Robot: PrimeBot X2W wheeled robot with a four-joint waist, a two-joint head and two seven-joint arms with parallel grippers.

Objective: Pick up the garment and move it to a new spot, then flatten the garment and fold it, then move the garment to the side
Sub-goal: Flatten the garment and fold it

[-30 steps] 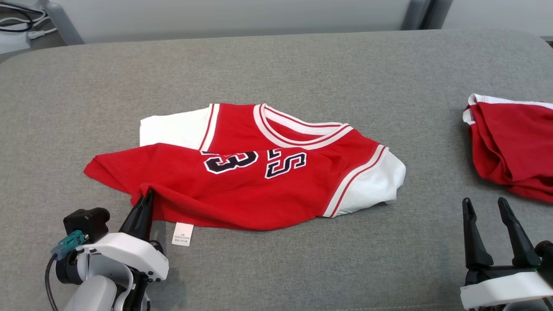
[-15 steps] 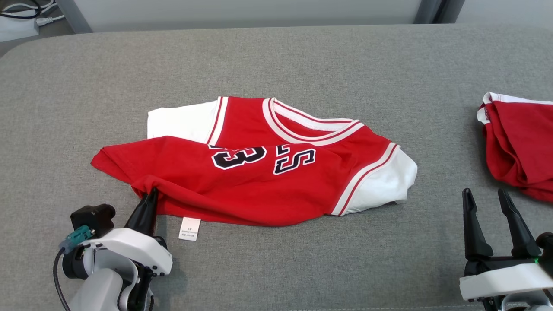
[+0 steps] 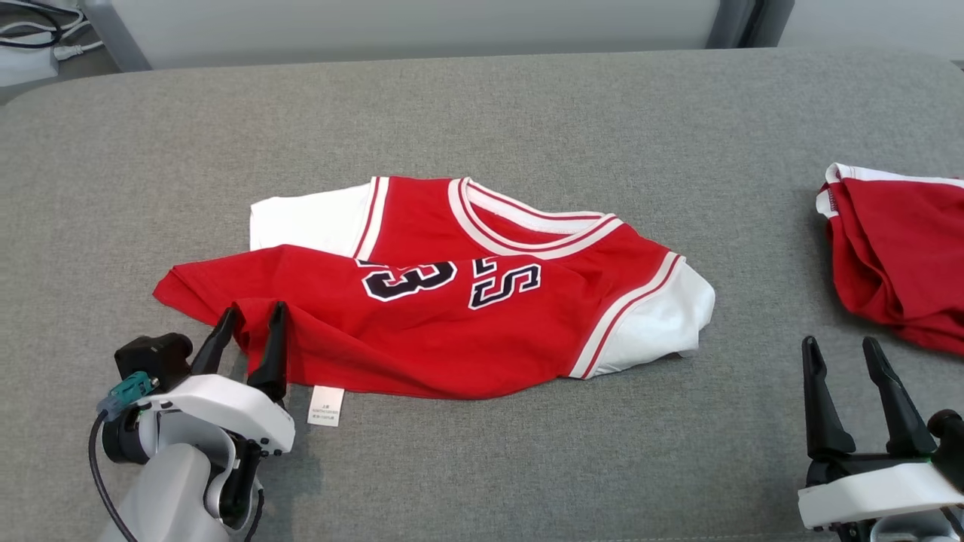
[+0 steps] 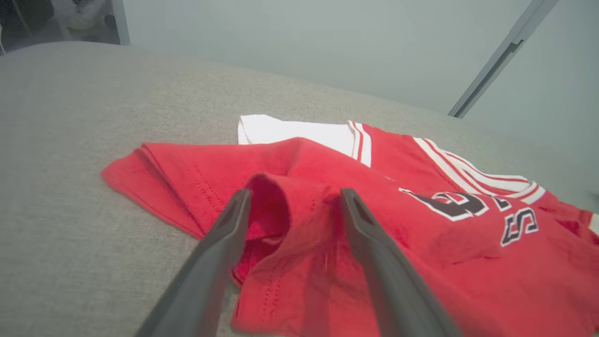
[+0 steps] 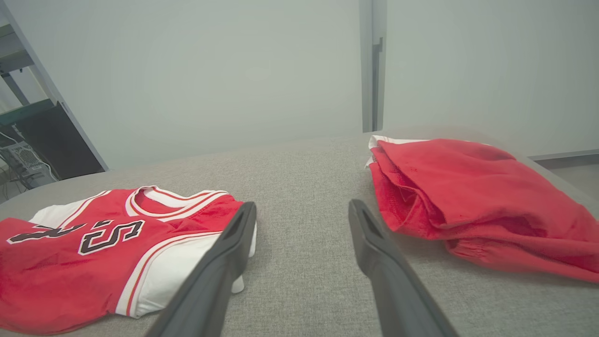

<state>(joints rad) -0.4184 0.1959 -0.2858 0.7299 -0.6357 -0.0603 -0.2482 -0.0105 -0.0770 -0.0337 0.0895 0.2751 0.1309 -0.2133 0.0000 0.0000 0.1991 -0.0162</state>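
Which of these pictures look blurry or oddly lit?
Head view: sharp, evenly lit, faint shadow under the jersey. Left wrist view: cloth by the left hand looks smeared. Right wrist view: soft light, a dim shadow beneath the other red garment.

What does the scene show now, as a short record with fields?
surface: grey fabric-covered surface
main garment: red and white jersey with dark numbers, folded over, mid-surface
tag: small white label at its near hem
left gripper: open, a raised jersey fold between its fingers
right gripper: open, empty
other garment: crumpled red cloth, far right
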